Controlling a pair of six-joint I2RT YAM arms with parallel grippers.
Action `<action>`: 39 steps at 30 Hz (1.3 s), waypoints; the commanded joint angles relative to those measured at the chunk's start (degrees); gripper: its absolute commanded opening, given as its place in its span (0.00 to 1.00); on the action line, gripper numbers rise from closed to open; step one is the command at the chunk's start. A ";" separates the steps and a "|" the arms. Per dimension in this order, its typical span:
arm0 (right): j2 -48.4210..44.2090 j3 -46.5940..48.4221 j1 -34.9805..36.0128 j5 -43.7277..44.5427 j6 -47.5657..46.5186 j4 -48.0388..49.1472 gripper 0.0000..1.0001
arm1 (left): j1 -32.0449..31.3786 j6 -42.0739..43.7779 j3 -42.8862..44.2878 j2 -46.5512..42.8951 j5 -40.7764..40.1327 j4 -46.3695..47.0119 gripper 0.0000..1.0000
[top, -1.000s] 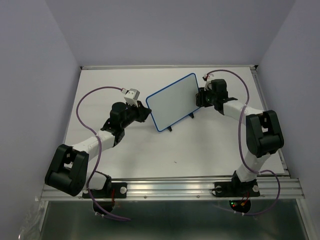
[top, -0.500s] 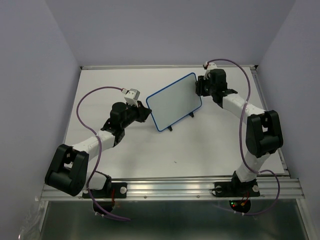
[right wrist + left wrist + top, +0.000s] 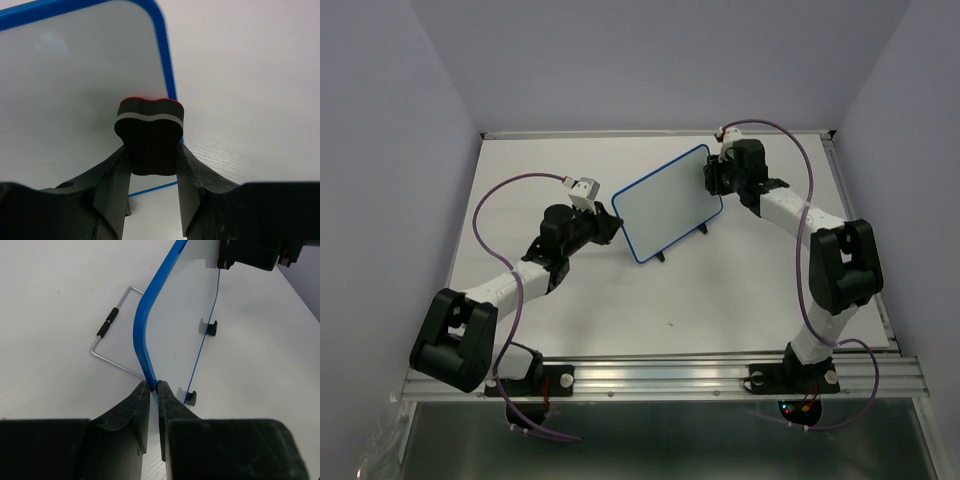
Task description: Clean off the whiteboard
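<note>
The whiteboard point(image 3: 667, 205), white with a thin blue frame and two small black feet, stands tilted mid-table; its face looks clean. My left gripper point(image 3: 613, 226) is shut on the blue frame at the board's left edge point(image 3: 143, 355), fingertips pinching it point(image 3: 154, 386). My right gripper point(image 3: 712, 180) is at the board's upper right corner, shut on a small black eraser block point(image 3: 149, 135) with a white stripe and red backing. The eraser rests against the board's face point(image 3: 75, 95) beside the right frame edge.
A bent wire stand with a black sleeve point(image 3: 107, 329) lies on the table behind the board's left edge. Purple cables loop from both wrists. The table's back edge point(image 3: 650, 133) runs close behind the right gripper.
My right gripper has moved with the eraser up and left along the board's right edge toward its upper right corner. The left arm and board have stayed still.
</note>
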 commanded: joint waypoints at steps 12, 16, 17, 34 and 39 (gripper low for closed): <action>6.04 1.15 20.07 -5.28 -3.62 -1.51 0.01 | -1.08 1.93 0.21 0.44 -0.42 -1.47 0.00; 5.96 0.27 22.02 -6.34 -2.66 -1.42 0.01 | -1.08 1.93 0.03 0.26 -0.86 -1.55 0.00; 5.43 0.01 22.02 -6.26 -2.30 -1.42 0.01 | -1.08 1.93 0.03 0.26 -1.12 -1.55 0.00; 5.34 3.87 11.84 2.18 -4.67 -3.09 0.01 | -1.17 2.02 0.64 1.22 -1.04 -2.17 0.00; 6.66 6.67 7.44 2.18 -5.90 -3.44 0.01 | -1.17 2.19 0.91 1.40 -1.38 -2.52 0.00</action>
